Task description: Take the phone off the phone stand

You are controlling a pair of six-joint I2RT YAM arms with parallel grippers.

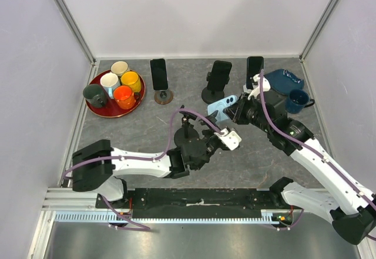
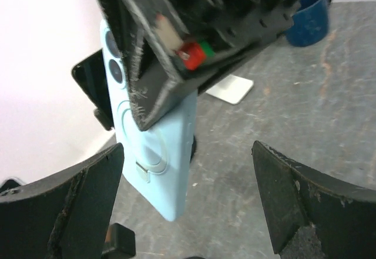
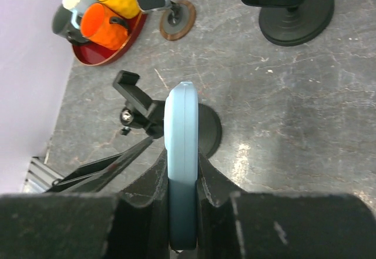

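Blue phone (image 3: 181,130) clamped edgewise in right tool (image 3: 181,177).

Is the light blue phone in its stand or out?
Out. The right gripper is shut on the light blue phone, holding it clear of the black stand, whose clamp is empty.

Held: light-blue phone (image 1: 225,104), clamped in my right claw (image 1: 234,111) over mid-table. My left claw (image 1: 215,131) sits just beside it, near a small black stand (image 1: 186,125); its jaw spread is unreadable from above.

Back row: black phone (image 1: 158,74) on brown-footed stand (image 1: 163,97); second black phone (image 1: 220,74) on round-based black stand (image 1: 212,94); third phone (image 1: 254,68) far right.

Left: red tray (image 1: 100,113) with five cups (image 1: 123,96).

Right: blue dish (image 1: 288,78), blue mug (image 1: 296,100).
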